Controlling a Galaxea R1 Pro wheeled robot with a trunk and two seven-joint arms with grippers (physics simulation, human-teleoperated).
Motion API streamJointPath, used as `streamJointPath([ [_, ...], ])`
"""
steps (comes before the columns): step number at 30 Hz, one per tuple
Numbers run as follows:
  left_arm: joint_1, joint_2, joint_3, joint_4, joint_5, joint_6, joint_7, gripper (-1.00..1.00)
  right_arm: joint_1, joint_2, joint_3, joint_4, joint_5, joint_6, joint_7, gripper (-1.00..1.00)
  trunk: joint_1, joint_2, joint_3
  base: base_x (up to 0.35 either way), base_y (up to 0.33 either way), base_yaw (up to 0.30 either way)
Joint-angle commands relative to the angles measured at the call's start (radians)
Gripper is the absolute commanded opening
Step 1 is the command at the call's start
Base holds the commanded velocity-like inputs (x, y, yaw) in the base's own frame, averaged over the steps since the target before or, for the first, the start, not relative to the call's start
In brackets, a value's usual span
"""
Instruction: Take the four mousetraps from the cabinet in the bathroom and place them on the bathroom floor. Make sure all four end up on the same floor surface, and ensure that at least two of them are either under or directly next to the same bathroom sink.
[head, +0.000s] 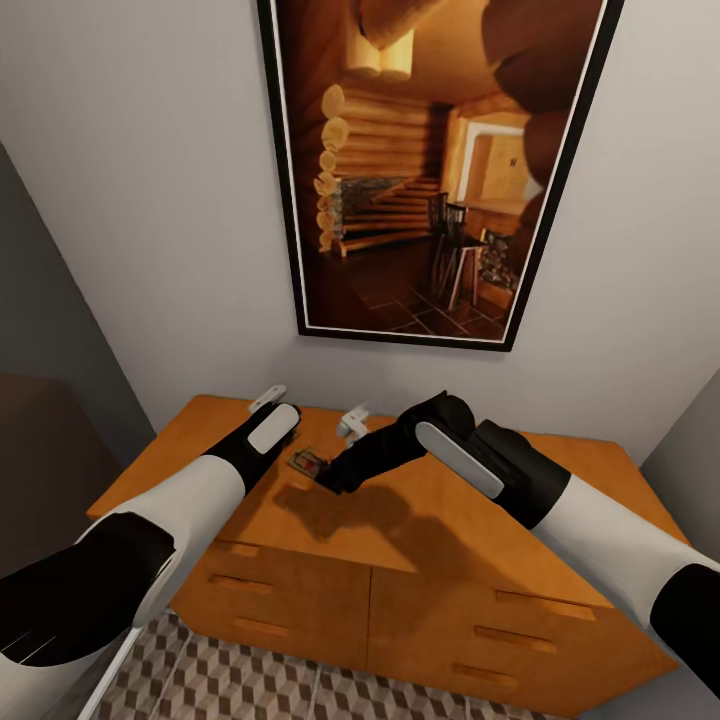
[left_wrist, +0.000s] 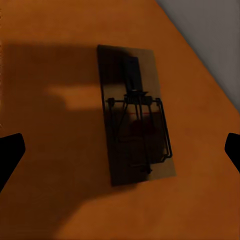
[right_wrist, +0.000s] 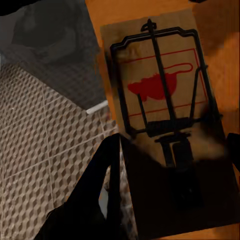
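While the left fingers (left_wrist: 12, 150) spread wide above one mousetrap, right fingers (right_wrist: 107, 165) grasp another.

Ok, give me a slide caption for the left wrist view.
Left wrist camera looks down on a mousetrap lying flat on the orange-brown cabinet top, shadowed, between the open fingertips.

Head view: high, looking steeply down over both arms at the cabinet (head: 420, 540) top against the wall. Left wrist view: close above one mousetrap (left_wrist: 135, 114) on that top. Right wrist view: very close, same orange top, with bathroom floor (right_wrist: 45, 150) beyond.
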Motion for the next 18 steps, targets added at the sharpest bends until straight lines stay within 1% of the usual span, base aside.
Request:
streamJointPath([
  [1, 0.0, 0.0, 0.0, 0.0, 0.0, 0.0, 0.0, 1.0, 0.0, -0.007, -0.001, 0.001, 0.003, -0.001, 0.067, -1.0, 0.0, 0.0, 0.0, 0.0, 0.0, 0.0],
  [2, 0.0, 0.0, 0.0, 0.0, 0.0, 0.0, 0.0, 1.0, 0.0, -0.011, -0.004, 0.001, 0.003, -0.001, 0.095, -1.0, 0.0, 0.0, 0.0, 0.0, 0.0, 0.0],
  [3, 0.0, 0.0, 0.0, 0.0, 0.0, 0.0, 0.0, 1.0, 0.0, -0.02, -0.016, 0.0, 0.002, -0.001, 0.144, -1.0, 0.0, 0.0, 0.0, 0.0, 0.0, 0.0],
  [4, 0.0, 0.0, 0.0, 0.0, 0.0, 0.0, 0.0, 1.0, 0.0, -0.024, -0.026, 0.0, 0.002, 0.0, 0.164, -1.0, 0.0, 0.0, 0.0, 0.0, 0.0, 0.0],
  [5, 0.0, 0.0, 0.0, -0.001, 0.0, 0.0, 0.0, 1.0, 0.0, -0.03, -0.053, 0.0, 0.002, 0.0, 0.196, -1.0, 0.0, 0.0, 0.0, 0.0, 0.0, 0.0],
  [6, 0.0, 0.0, 0.0, -0.001, 0.0, -0.001, 0.0, 1.0, 0.0, -0.032, -0.069, 0.0, 0.002, 0.0, 0.209, -1.0, 0.0, 0.0, 0.0, 0.0, 0.0, 0.0],
  [7, 0.0, 0.0, -0.001, -0.001, 0.0, -0.001, 0.0, 1.0, 0.001, -0.036, -0.097, 0.001, 0.002, 0.0, 0.23, -1.0, 0.0, 0.0, 0.0, 0.0, 0.0, 0.0],
  [9, 0.0, -0.001, -0.001, -0.002, 0.0, -0.002, -0.001, 1.0, 0.002, -0.043, -0.131, 0.0, 0.002, 0.0, 0.265, -1.0, 0.0, 0.0, 0.0, 0.0, 0.0, 0.0],
  [12, 0.0, -0.002, -0.001, -0.002, 0.0, -0.003, -0.001, 1.0, 0.003, -0.05, -0.151, 0.0, 0.002, 0.002, 0.313, -1.0, 0.0, 0.0, 0.0, 0.0, 0.0, 0.0],
  [18, 0.0, -0.002, -0.001, -0.002, 0.0, -0.004, -0.003, 1.0, 0.003, -0.063, -0.156, -0.001, 0.001, 0.001, 0.352, -1.0, 0.0, 0.0, 0.0, 0.0, 0.0, 0.0],
])
